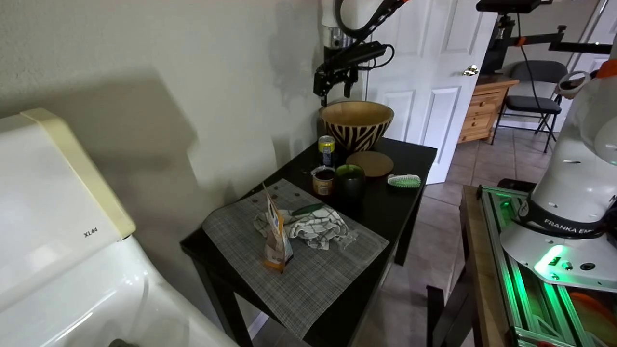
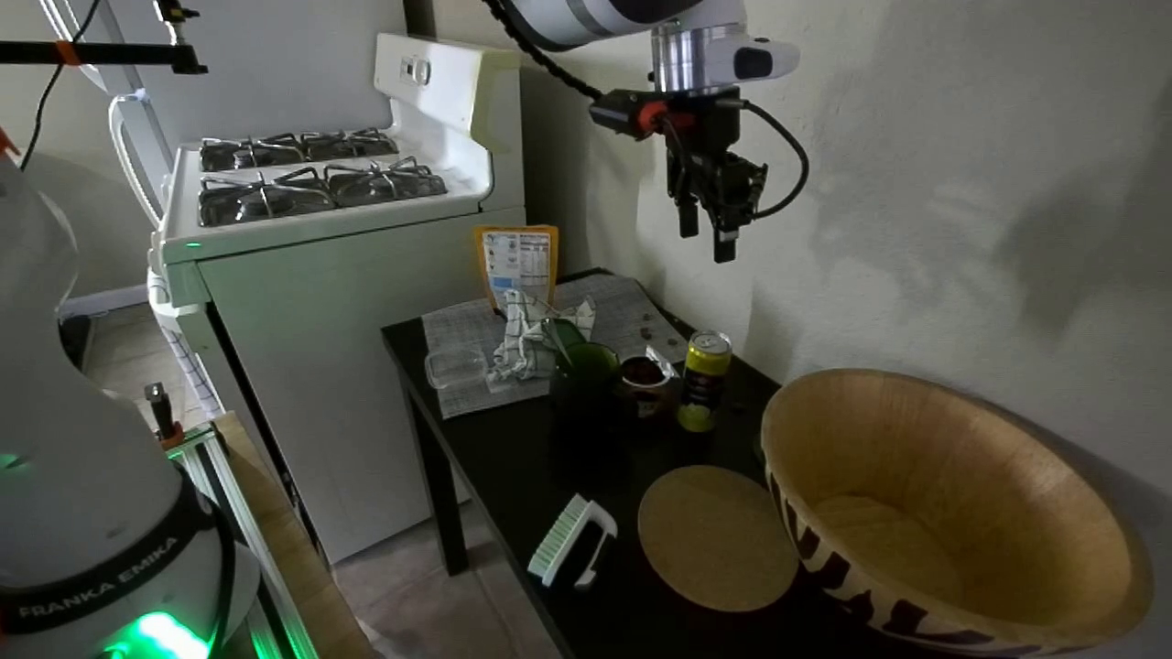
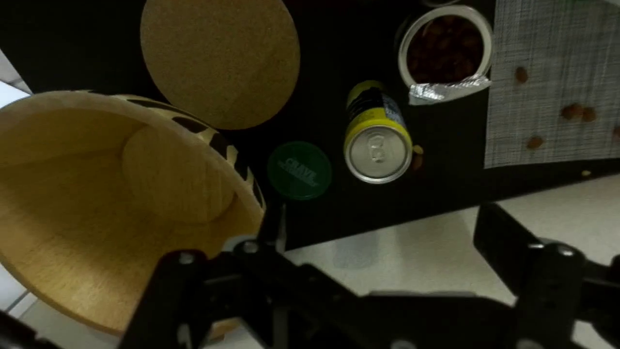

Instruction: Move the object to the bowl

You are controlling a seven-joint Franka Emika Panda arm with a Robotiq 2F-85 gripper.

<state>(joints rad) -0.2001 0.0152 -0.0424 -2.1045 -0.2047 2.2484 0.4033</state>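
Tan, dark-striped bowl [image 1: 359, 136] below and beside the end effector [image 3: 383, 220] — jaws wide apart, empty.

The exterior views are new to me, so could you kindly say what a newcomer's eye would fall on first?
Probably the big tan bowl with its dark striped pattern, standing at one end of the black table, near the wall. Next, the black gripper, hanging open and empty, higher than the bowl. Then the bright green light on the arm's white base.
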